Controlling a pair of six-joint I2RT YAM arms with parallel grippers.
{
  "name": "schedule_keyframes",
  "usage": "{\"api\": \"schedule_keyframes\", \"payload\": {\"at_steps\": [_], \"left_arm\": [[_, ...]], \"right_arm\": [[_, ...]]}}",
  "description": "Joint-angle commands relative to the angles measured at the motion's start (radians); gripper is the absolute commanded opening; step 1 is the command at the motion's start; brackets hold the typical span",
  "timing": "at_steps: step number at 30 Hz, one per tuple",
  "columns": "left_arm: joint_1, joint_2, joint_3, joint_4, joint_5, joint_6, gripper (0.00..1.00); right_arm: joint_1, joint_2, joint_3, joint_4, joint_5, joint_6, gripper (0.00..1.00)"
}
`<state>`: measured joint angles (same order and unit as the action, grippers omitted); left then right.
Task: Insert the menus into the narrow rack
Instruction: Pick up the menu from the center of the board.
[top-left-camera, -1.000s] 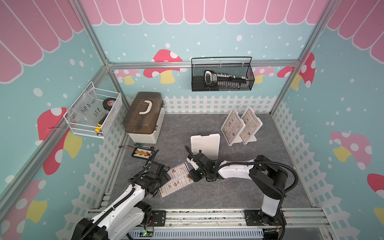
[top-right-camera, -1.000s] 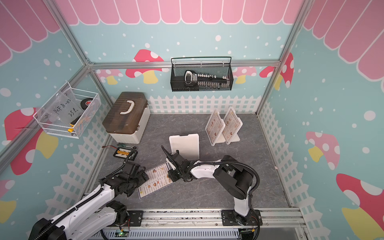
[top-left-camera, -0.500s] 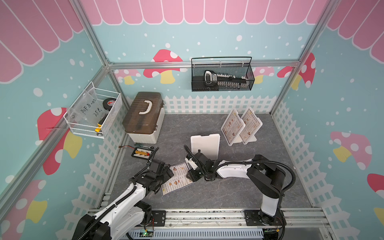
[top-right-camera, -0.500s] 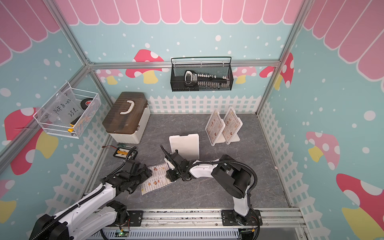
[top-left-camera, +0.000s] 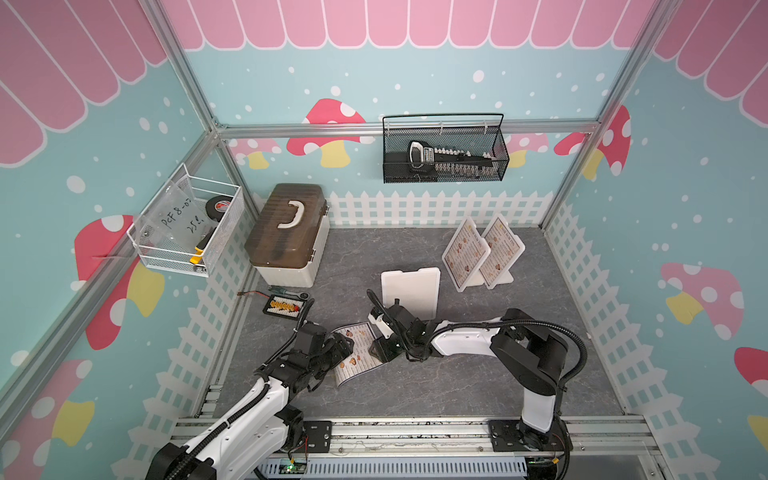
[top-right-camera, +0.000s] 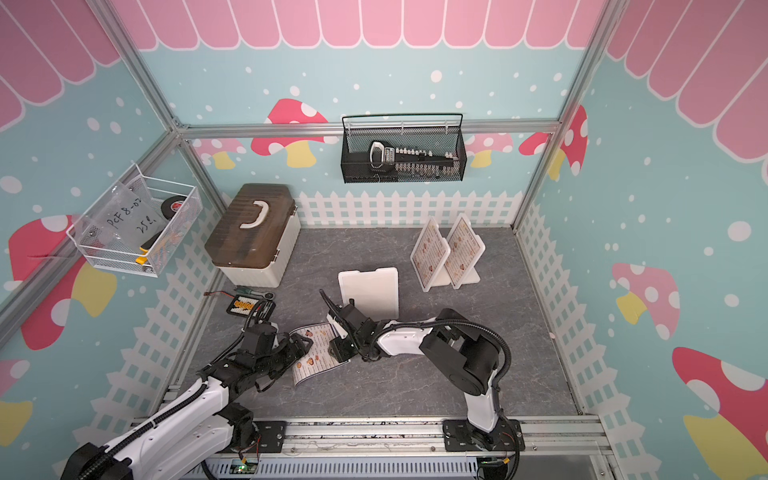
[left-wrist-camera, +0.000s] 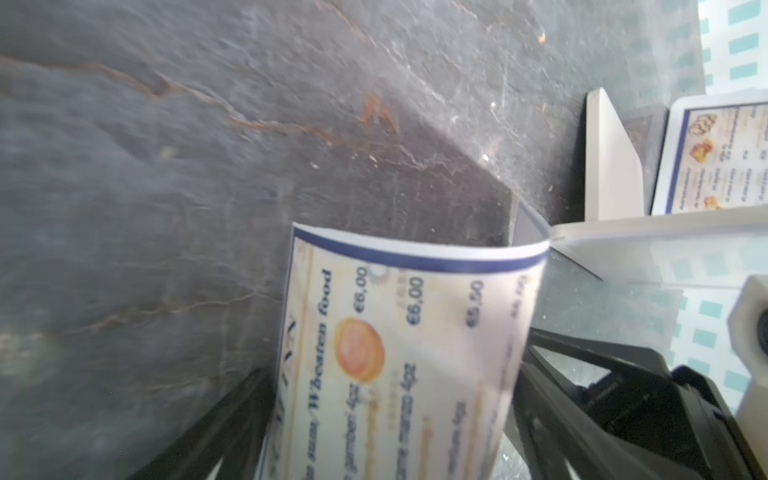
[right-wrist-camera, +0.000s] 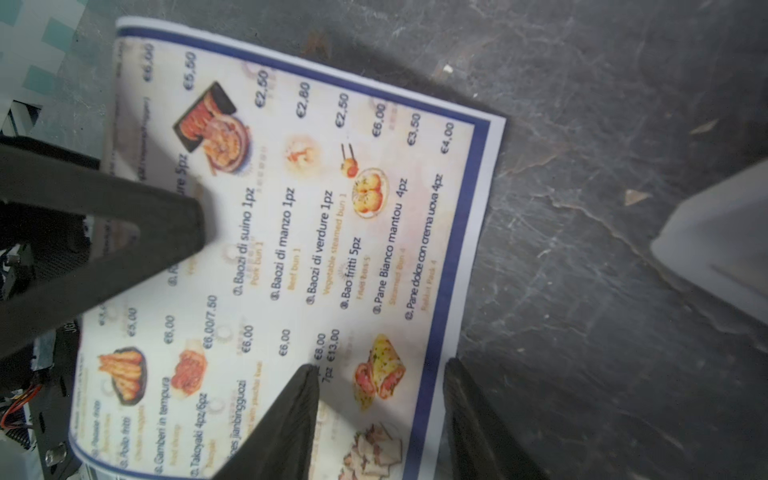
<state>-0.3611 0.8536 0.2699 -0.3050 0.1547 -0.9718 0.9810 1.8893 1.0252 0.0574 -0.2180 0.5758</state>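
Grey slate-patterned table (top-left-camera: 457, 386) inside a mushroom-papered booth is what I'm working over, and the job looks mostly done. Two menus (top-left-camera: 464, 253) stand leaning in separate white racks (top-left-camera: 506, 282) toward the back right. The loose menu (top-left-camera: 360, 353) lies near the front, well apart from those racks, with one end curling up off the surface. My left gripper (left-wrist-camera: 395, 374) has its jaws spread wide with that curled end rising between them, and I see nothing pinched. My right gripper (right-wrist-camera: 380, 365) sits about half open, straddling the blue-bordered edge, one finger over the print and one over bare table. I judge the step in hand to be getting a firm hold on this sheet. To do it well I'd close the right jaws on the border only once the lower finger is truly under the laminate, using the left to prop the curl. Then I'd free the left before lifting, so the arms don't fight over a slippery sheet. Held by a corner it would likely droop, so I'd grip mid-edge, carry it to the empty white rack (top-left-camera: 411, 291) just behind, and meet the rack edge-first.
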Motion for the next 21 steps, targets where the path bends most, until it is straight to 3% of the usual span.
{"api": "schedule_keyframes", "payload": {"at_steps": [1,6,15,21], "left_arm": [[-0.001,0.03,-0.038,0.004,0.071,-0.013,0.86],[-0.002,0.046,-0.043,0.052,0.092,0.002,0.76],[-0.004,-0.021,-0.041,0.156,0.145,0.058,0.47],[-0.008,-0.008,0.023,0.25,0.246,0.112,0.38]], "right_arm": [[0.007,0.044,-0.024,-0.038,-0.043,0.017,0.5],[0.006,0.018,-0.057,0.041,-0.091,0.021,0.52],[-0.005,-0.266,-0.134,-0.072,0.187,-0.042,0.73],[-0.086,-0.474,-0.161,-0.158,0.208,-0.048,0.75]]}}
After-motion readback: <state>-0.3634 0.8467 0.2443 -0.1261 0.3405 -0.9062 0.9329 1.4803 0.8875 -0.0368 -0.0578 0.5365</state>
